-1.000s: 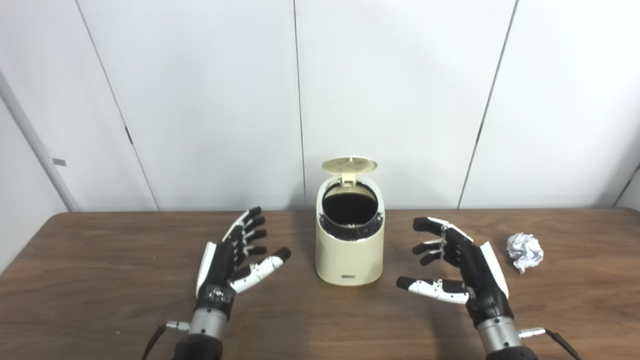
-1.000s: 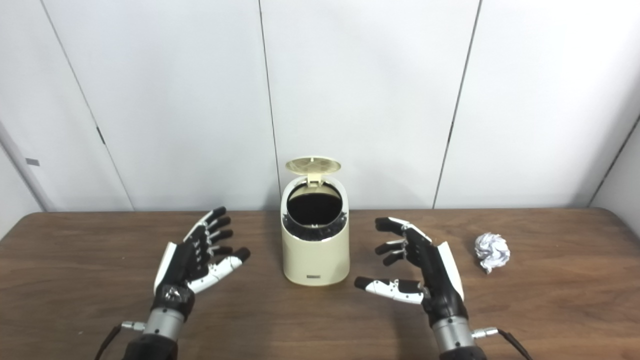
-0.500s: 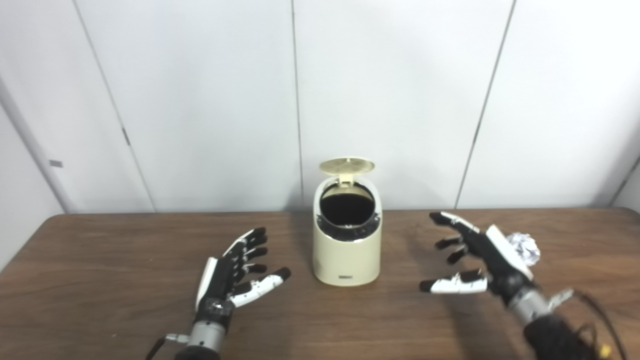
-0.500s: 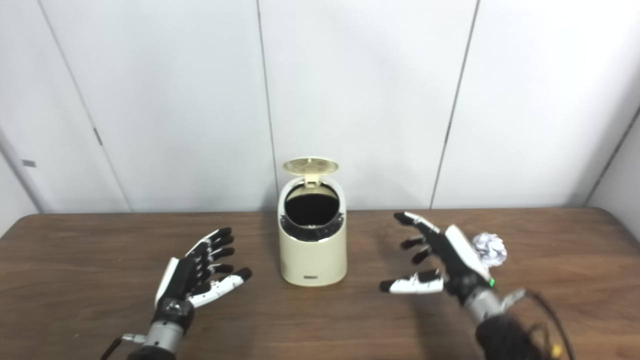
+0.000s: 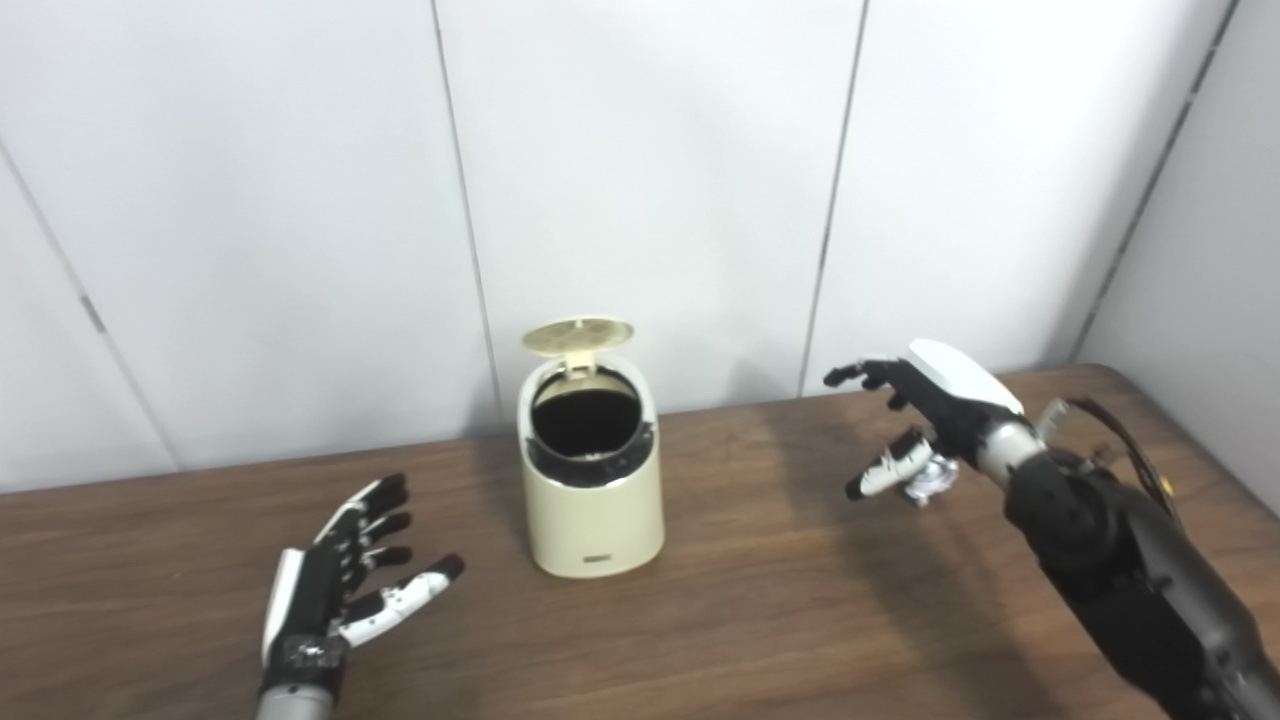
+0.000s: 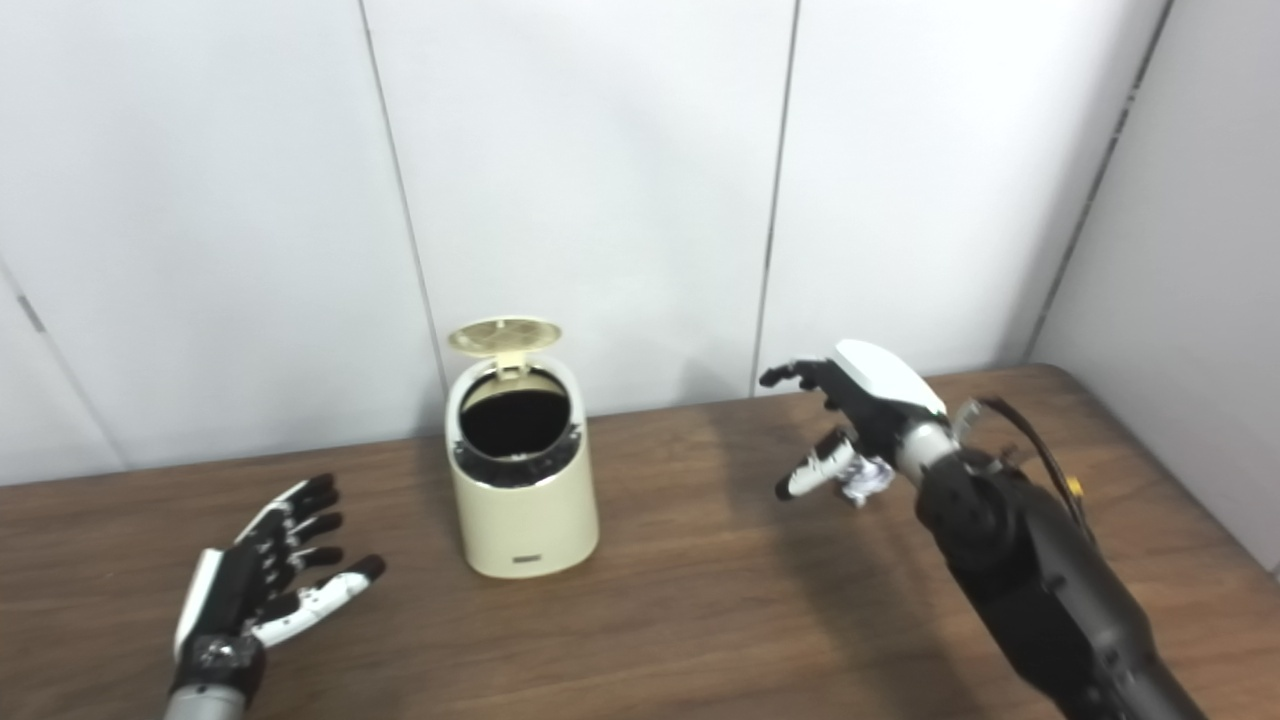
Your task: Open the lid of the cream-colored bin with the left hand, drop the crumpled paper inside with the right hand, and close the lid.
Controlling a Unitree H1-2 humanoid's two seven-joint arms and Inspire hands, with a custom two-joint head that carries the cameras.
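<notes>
Fingers [image 5: 862,374] of the right hand [image 5: 935,400] arch spread above the crumpled paper [image 5: 928,481], holding nothing; they should close evenly around it. Left hand [image 5: 335,585] lies open, empty.

Crumpled paper [image 5: 932,481] mostly hidden under the right hand [image 5: 925,405]; contact impossible to tell. Left arm cut off at the bottom edge. Bin [image 5: 592,500] interior too dark to read.

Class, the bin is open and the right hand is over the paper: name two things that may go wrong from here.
1. The right hand hangs over the paper with fingers apart; closing off-centre may push the light ball away.
2. The bin has a narrow mouth, with its lid raised behind it; a release from the side may hit the rim and bounce onto the table.
</notes>
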